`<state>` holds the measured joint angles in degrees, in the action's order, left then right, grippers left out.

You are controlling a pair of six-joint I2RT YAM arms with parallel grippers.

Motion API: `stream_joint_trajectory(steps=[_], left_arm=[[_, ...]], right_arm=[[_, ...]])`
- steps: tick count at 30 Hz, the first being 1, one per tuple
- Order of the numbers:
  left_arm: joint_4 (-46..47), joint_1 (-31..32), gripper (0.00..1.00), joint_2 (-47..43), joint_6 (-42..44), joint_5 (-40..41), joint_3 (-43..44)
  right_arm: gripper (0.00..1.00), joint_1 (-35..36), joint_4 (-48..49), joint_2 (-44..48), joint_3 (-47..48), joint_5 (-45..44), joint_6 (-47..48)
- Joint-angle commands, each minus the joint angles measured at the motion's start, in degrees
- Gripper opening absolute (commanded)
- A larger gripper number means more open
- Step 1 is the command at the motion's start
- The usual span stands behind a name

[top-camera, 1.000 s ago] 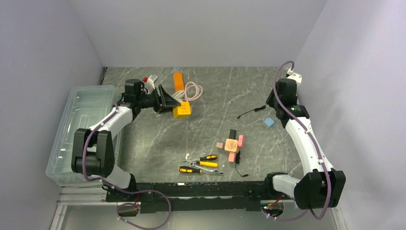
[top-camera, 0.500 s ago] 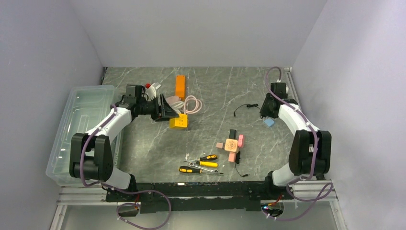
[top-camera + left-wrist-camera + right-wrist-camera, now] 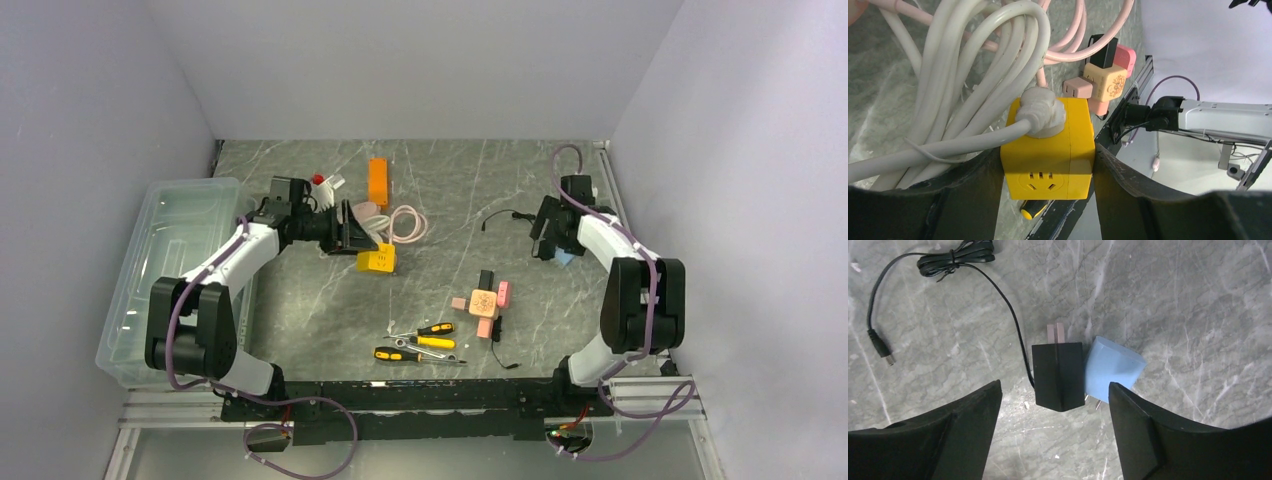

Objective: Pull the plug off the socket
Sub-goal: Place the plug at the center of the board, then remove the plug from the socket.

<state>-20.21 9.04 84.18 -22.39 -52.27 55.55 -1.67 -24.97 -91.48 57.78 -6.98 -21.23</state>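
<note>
My left gripper [image 3: 1046, 156] is shut on the yellow cube socket [image 3: 1048, 150], gripping its two sides. In the top view the socket [image 3: 377, 261] sits left of centre, at the tip of the left gripper [image 3: 362, 245]. A white plug [image 3: 1040, 110] with a thick white cable sits on the socket's top face. At the right, my right gripper [image 3: 1054, 390] stands open over a black plug [image 3: 1058, 375] lying flat on the table with its prongs showing, touched by neither finger. Its thin black cable [image 3: 953, 260] trails away. In the top view the black plug shows just in front of the right gripper [image 3: 545, 235].
A blue adapter [image 3: 1110, 367] lies against the black plug. A clear bin [image 3: 170, 260] stands at the left edge. An orange block [image 3: 377, 180] and a pink cable coil [image 3: 405, 222] lie behind the socket. Adapters [image 3: 485, 298] and screwdrivers [image 3: 420, 342] lie near the front.
The right arm came down from its raised pose, bringing the black plug and cable to the table beside the blue adapter, and its jaws opened. The left gripper shifted slightly with the socket.
</note>
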Motion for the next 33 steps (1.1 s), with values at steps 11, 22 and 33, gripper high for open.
stream_joint_trajectory(steps=[11,22,33], left_arm=[[18.9,1.9,0.0,-3.7,-6.1,-16.0,-0.3],[36.4,1.9,0.0,-5.3,-15.7,-21.0,-4.6],[49.3,2.5,0.0,-5.9,-23.9,-23.8,-7.7]], right_arm=[[0.91,1.3,14.0,27.8,-8.7,33.3,0.3],[0.89,20.5,35.9,30.2,-18.1,48.8,-14.1],[0.75,30.1,56.9,25.4,-23.7,43.0,-29.7]])
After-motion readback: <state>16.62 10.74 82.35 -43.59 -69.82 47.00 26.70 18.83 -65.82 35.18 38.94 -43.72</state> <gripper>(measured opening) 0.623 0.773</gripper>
